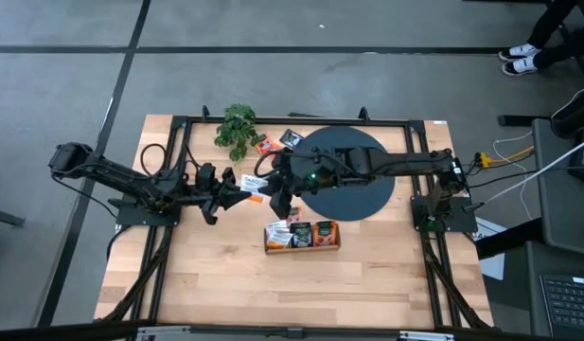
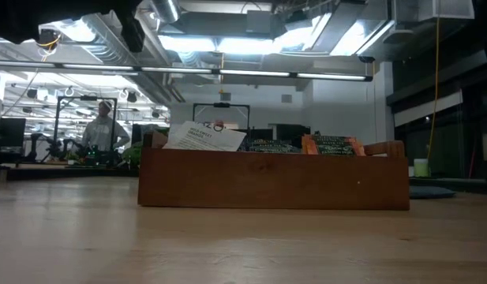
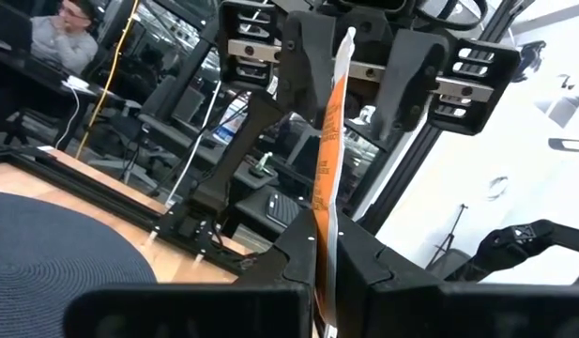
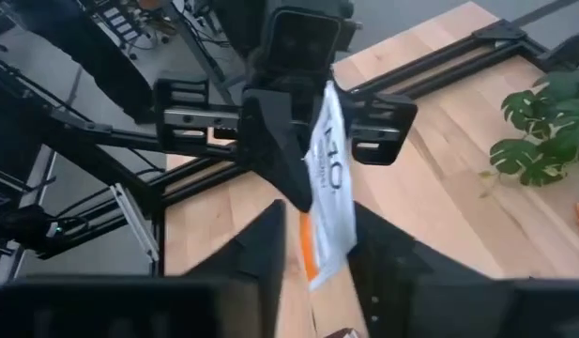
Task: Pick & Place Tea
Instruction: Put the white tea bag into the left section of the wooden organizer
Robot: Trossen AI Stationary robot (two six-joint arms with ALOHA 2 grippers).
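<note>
In the low view the wooden box point(image 2: 273, 178) hides all but the top edges of its tea packets point(image 2: 205, 137).

A wooden box point(image 1: 302, 248) sits near the table's point(image 1: 225, 284) centre, with tea packets point(image 1: 301, 234) standing in it. The round mat point(image 1: 367, 194) lies at its one o'clock, the plant point(image 1: 237, 129) at eleven o'clock, and loose packets point(image 1: 277, 141) sit between plant and mat.

High view: overhead, looking straight down on the whole table point(image 1: 225, 284). Low view: at table-top level, close to the wooden box point(image 2: 273, 180), facing the room beyond. Wrist views: close, facing each other, sharing one white-and-orange packet point(image 3: 328, 160).
</note>
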